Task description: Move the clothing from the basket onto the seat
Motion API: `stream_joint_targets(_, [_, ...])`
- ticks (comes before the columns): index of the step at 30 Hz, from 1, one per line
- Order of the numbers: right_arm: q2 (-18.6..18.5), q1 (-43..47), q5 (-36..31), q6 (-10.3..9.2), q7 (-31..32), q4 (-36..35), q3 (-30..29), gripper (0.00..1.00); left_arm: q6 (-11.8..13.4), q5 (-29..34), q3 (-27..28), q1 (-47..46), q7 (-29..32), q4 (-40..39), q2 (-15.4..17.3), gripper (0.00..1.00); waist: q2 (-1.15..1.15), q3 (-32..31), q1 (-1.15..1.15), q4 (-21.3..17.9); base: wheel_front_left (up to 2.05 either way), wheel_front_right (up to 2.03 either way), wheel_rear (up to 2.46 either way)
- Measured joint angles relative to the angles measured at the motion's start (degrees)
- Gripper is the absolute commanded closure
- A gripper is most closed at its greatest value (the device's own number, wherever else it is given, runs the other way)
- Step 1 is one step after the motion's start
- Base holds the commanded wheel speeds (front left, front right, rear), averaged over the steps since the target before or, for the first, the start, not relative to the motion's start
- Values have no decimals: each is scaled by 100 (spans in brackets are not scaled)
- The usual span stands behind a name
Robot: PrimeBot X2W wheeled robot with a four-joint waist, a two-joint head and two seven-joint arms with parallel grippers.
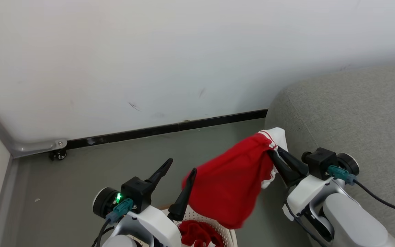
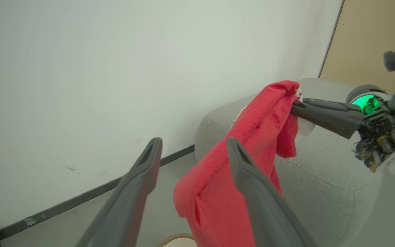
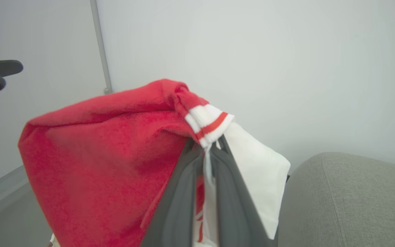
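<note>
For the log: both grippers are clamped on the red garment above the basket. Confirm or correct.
Not both. The right gripper is clamped on the red garment above the basket; the left gripper is open, as the left wrist view shows.

This is looking like a mock-up of a home corner set inside a test room, not a lived-in house. A grey fabric sofa [image 1: 355,113] is standing by a bare white wall [image 1: 149,51], and a perforated laundry basket [image 1: 202,216] holding red clothing [image 1: 197,234] is sitting near it, both speaking of a living room. Yet a small caster [image 1: 59,155] is showing under a metal bracket [image 1: 29,146] at the wall's foot, a black strip [image 1: 170,128] is running along the smooth grey floor [image 1: 115,164], and a plain tan panel [image 2: 365,41] is rising behind the sofa.
</note>
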Motion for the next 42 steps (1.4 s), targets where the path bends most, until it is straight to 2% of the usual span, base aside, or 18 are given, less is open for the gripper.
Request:
stream_joint_targets(12, [-264,204,0,0,-1,-171,-396,100,-162,-105,-148,285,-162,110,3,0,0,-92,0,-162,0,0,0])
stream_joint_targets(22, [-482,447,-4,0,-18,-423,-966,100,-264,-156,-393,423,-290,143,-46,0,0,-137,0,-376,0,0,0])
stream_joint_targets(42, [-717,1118,-241,-1,-18,-1034,-2098,100,-356,-405,-817,447,-463,119,-166,0,0,-133,0,-1060,0,0,0])
